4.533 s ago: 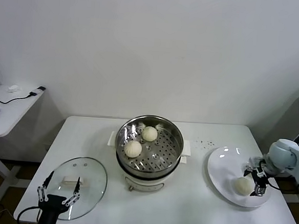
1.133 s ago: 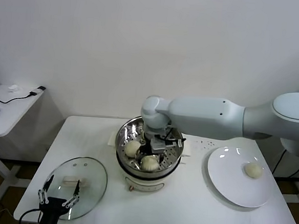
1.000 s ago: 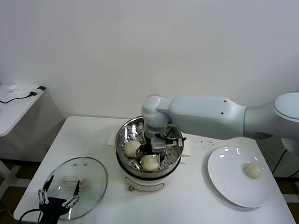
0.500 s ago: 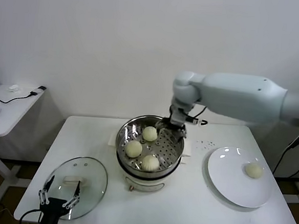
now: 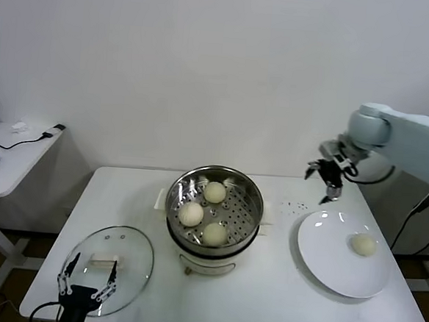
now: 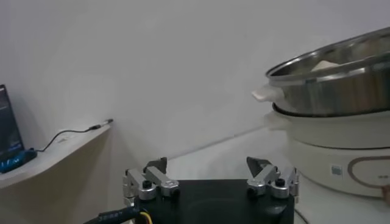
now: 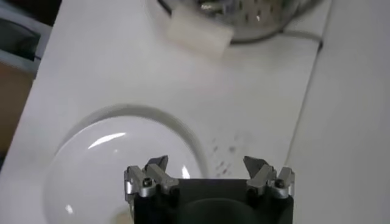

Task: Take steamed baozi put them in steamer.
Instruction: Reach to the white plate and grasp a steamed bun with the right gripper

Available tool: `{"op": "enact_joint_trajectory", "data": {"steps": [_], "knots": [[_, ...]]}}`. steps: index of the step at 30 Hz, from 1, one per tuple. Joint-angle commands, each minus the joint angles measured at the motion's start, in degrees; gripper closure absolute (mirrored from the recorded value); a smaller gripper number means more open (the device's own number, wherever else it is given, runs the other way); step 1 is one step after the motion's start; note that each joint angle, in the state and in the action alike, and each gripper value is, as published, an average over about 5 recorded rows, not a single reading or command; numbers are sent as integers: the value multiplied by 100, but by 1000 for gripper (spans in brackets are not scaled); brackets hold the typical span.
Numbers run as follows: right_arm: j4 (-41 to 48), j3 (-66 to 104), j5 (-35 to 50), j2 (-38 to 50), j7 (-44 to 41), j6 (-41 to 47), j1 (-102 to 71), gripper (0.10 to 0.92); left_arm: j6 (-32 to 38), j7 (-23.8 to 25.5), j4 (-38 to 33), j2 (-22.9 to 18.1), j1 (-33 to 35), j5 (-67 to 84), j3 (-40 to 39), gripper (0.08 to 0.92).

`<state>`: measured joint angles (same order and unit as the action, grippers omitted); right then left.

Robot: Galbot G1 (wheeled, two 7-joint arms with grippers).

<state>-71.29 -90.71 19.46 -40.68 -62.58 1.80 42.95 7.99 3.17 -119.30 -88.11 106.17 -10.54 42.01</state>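
Observation:
Three cream-white baozi (image 5: pixel 214 192) (image 5: pixel 191 214) (image 5: pixel 214 235) lie in the shiny steel steamer (image 5: pixel 250 193) on its white cooker base at the table's middle. A fourth baozi (image 5: pixel 363 245) lies on the white plate (image 5: pixel 326 250) at the right. My right gripper (image 5: pixel 330 175) is open and empty, held in the air above the plate's far left edge; its wrist view shows the plate (image 7: pixel 109 158) and the steamer's handle (image 7: pixel 198 35). My left gripper (image 5: pixel 87 279) is open and parked over the glass lid (image 5: pixel 130 255) at the front left; the steamer (image 6: pixel 341 79) shows beside it.
A white side table (image 5: pixel 9 154) with a cable and a blue object stands at the far left. Dark specks (image 5: pixel 294 206) lie on the table between steamer and plate. The white wall is close behind the table.
My right gripper set a third baozi in the steamer, let go, rose and swung right to above the plate's left edge. The left arm has not moved.

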Motion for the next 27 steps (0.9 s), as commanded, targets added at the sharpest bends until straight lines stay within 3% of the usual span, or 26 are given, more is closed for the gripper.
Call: {"op": "enact_joint_trajectory", "data": {"steps": [1, 13, 27], "knots": [[885, 2921, -1476, 1686, -225, 151, -3147, 203, -10, 4, 17, -5, 20, -28, 2, 177], [2233, 5055, -2893, 964, -184, -703, -4816, 203, -47, -3, 98, -97, 39, -156, 36, 177], [3220, 5427, -3303, 53, -210, -896, -4804, 203, -124, -4, 200, -142, -59, -262, 19, 177]]}}
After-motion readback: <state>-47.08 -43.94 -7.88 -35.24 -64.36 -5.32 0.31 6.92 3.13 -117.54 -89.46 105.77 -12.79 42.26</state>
